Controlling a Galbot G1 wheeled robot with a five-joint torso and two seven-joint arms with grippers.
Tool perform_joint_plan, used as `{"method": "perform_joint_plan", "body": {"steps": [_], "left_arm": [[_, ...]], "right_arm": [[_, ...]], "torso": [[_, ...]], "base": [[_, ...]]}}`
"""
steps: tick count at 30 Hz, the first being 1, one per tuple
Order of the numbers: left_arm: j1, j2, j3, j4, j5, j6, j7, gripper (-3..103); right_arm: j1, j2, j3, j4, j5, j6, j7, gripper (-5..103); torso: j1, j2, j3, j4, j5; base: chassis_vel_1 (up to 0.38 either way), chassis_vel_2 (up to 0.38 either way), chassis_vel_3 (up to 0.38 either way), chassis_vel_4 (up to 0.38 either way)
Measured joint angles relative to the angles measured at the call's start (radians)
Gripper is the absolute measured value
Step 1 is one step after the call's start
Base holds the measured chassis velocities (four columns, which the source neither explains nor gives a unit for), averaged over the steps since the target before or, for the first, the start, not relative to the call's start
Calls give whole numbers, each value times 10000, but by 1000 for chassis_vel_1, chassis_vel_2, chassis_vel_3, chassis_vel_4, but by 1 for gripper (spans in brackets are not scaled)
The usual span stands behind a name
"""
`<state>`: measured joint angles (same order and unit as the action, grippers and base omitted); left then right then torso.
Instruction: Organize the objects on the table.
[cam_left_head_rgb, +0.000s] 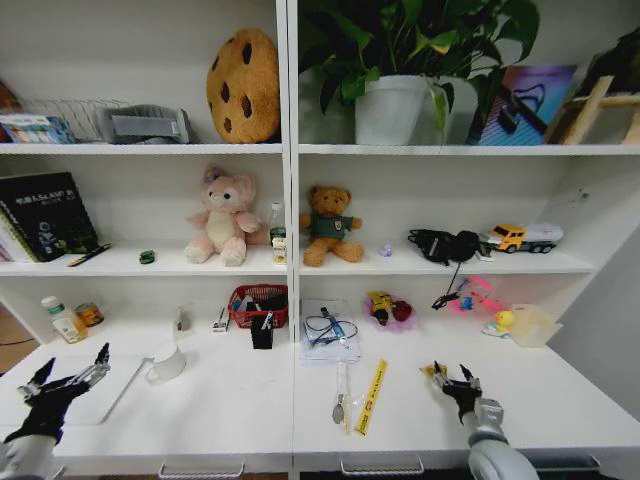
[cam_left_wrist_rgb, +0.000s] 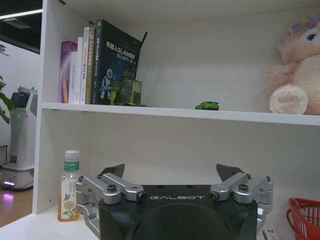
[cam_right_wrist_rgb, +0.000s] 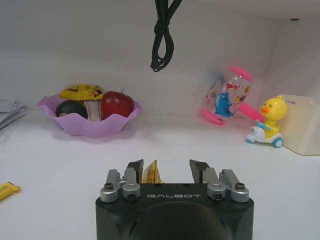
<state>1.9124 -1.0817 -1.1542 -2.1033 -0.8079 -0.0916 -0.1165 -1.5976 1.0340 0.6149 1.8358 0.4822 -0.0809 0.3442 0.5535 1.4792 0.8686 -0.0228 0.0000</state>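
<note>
While both my grippers hover over the surface near its front edge, left fingers spread, right fingers apart, a white mug, a spoon and a yellow ruler lie between.

A long white table joined to a tall shelf unit carries small items: a white mug, a red mesh basket, a yellow ruler lying beside a metal spoon, and a coiled cable on papers. A small green object sits on the shelf above, just beside a black pen.
</note>
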Motion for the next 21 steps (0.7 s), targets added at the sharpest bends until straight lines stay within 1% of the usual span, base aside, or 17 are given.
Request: {"method": "perform_joint_plan", "body": {"steps": [1, 4, 7, 8, 12, 13, 14, 15, 16, 21], "left_arm": [[0, 0, 0, 0, 0, 0, 0, 100], [0, 0, 0, 0, 0, 0, 0, 100], [0, 0, 0, 0, 0, 0, 0, 100], [0, 0, 0, 0, 0, 0, 0, 100], [0, 0, 0, 0, 0, 0, 0, 100], [0, 0, 0, 0, 0, 0, 0, 100], [0, 0, 0, 0, 0, 0, 0, 100], [0, 0, 0, 0, 0, 0, 0, 100], [0, 0, 0, 0, 0, 0, 0, 100], [0, 0, 0, 0, 0, 0, 0, 100]], "right_arm": [[44, 4, -35, -62, -6, 49, 17, 47], [71, 17, -49, -102, -19, 100, 35, 47], [82, 41, -67, -154, -36, 166, 43, 31], [82, 41, -67, -154, -36, 166, 43, 31], [71, 88, -86, -173, -23, 217, 42, 10], [71, 88, -86, -173, -23, 217, 42, 10], [68, 99, -87, -175, -29, 235, 42, 4], [68, 99, -87, -175, -29, 235, 42, 4], [53, 112, -87, -175, -35, 246, 42, 2], [32, 106, -66, -47, -218, 388, 14, 0]], "torso": [[0, 0, 0, 0, 0], [-1, 0, 0, 0, 0], [0, 0, 0, 0, 0], [0, 0, 0, 0, 0], [0, 0, 0, 0, 0], [0, 0, 0, 0, 0], [0, 0, 0, 1, 0], [0, 0, 0, 1, 0], [0, 0, 0, 1, 0], [0, -1, 0, -1, 1]], "base": [[0, 0, 0, 0], [0, 0, 0, 0], [0, 0, 0, 0], [0, 0, 0, 0], [0, 0, 0, 0], [0, 0, 0, 0], [0, 0, 0, 0], [0, 0, 0, 0], [0, 0, 0, 0], [0, 0, 0, 0]]}}
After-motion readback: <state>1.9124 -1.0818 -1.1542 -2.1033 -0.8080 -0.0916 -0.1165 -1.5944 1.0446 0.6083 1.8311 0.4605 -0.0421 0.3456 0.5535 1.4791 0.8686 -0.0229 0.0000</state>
